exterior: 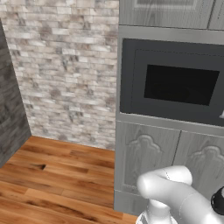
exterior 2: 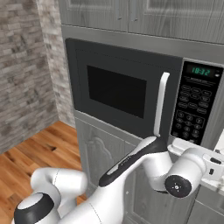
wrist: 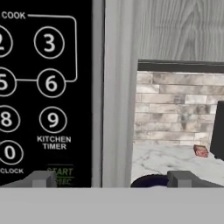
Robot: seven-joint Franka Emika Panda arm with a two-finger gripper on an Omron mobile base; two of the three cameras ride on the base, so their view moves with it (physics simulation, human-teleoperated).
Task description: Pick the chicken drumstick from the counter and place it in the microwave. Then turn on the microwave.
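The microwave (exterior 2: 116,89) sits built into grey cabinets with its black windowed door shut; a white handle (exterior 2: 161,105) runs down the door's right side. Its keypad (wrist: 48,83) is very close in front of my gripper (wrist: 113,179), with the START button (wrist: 60,171) just above my left fingertip (wrist: 41,178). The jaws stand wide apart with nothing between them. To the right of the microwave's frame lies the marbled counter (wrist: 166,159). On it, far back, rests a small reddish boxy item (wrist: 201,151), well away from the gripper.
A black box appliance (wrist: 218,131) stands at the counter's right edge, beside the small reddish item. A dark rounded rim (wrist: 148,180) shows low between my fingertips. A brick wall (exterior: 65,65) and wooden floor (exterior: 52,175) lie left of the cabinets (exterior: 144,162).
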